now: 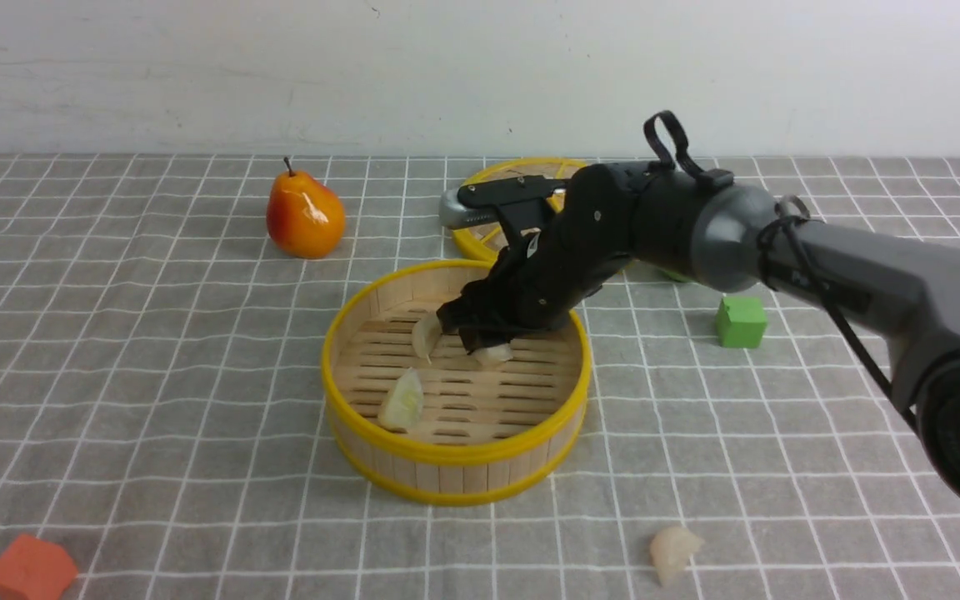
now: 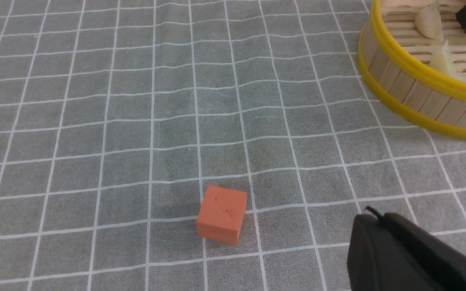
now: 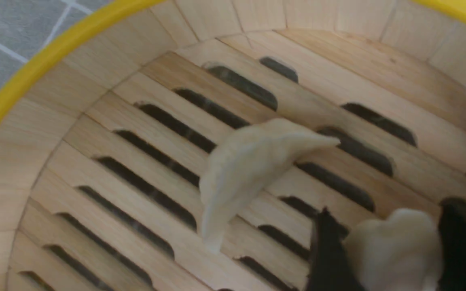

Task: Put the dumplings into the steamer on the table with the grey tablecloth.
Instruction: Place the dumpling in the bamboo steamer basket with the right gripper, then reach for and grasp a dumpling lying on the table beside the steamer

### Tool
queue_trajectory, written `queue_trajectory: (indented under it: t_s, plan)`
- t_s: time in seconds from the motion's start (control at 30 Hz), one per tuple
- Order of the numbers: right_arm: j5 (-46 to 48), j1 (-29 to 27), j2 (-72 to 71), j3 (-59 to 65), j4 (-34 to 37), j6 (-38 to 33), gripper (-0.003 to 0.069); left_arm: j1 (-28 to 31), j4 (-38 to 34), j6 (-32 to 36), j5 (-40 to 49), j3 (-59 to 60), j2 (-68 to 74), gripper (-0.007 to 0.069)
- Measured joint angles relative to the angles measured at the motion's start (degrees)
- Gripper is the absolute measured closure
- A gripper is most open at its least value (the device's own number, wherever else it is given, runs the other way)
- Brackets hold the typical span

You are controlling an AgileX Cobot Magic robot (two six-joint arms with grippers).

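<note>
Now my right pincer (image 1: 480, 337) reaches down inside the steamer (image 1: 455, 457), a round bamboo basket with yellow rims standing on the grey tablecloth (image 1: 155, 350). A whitish dumpling (image 1: 493, 355) sits between its two black fingers (image 3: 328, 250), low over the slatted floor. I cannot tell whether the fingers press it or stand just off it. Inside the steamer too, a cream dumpling (image 1: 426, 333) leans by the far wall and a pale green dumpling (image 1: 402, 402) lies nearer the front. A fourth dumpling (image 1: 673, 550) lies outside on the cloth. My left pincer (image 2: 378, 232) is closed, near an orange cube (image 2: 221, 220).
</note>
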Motion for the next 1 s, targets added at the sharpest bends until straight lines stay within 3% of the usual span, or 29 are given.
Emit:
queue_trajectory:
  t_s: [0.07, 0.1, 0.13, 0.2, 0.33, 0.47, 0.53, 0.7, 1.0]
  plan:
    - [2.9, 0.0, -0.4, -1.5, -0.2, 1.4, 0.0162, 0.0, 0.0, 0.0, 0.2, 0.0, -0.2, 0.0638]
    - [3.3, 0.0, -0.5, -1.5, -0.2, 1.6, 0.0162, 0.0, 0.0, 0.0, 0.2, 0.0, -0.2, 0.0638]
    - [8.1, -0.1, -2.0, -3.6, -1.0, 2.4, 0.0099, 0.0, -0.2, 0.0, 0.4, 0.0, -0.6, 0.0638]
    - [14.1, -0.2, -5.1, -6.1, -3.4, 2.7, 0.0062, 0.0, -0.4, 0.0, 1.0, 0.1, -1.7, 0.0638]
    - [24.1, -0.7, -13.7, -7.3, -10.0, 3.6, 0.0065, 0.0, -0.5, 0.0, 1.1, 0.7, -4.2, 0.0638]
    - [31.3, -1.0, -21.7, 2.2, -15.5, 7.7, 0.0111, 0.0, -0.4, 0.0, -2.1, 3.1, -6.8, 0.0638]
    - [30.7, -1.0, -23.7, 8.5, -15.7, 9.7, 0.0123, 0.0, -0.2, 0.0, -3.9, 4.3, -7.9, 0.0638]
    - [18.0, -0.5, -26.3, 32.3, -14.6, 13.0, 0.0134, 0.0, 0.4, 0.0, -6.1, 7.2, -10.2, 0.0638]
    - [3.8, -0.5, -26.9, 45.5, -6.8, 14.2, 0.0148, 0.0, 1.1, 0.0, -7.5, 7.3, -10.2, 0.0636]
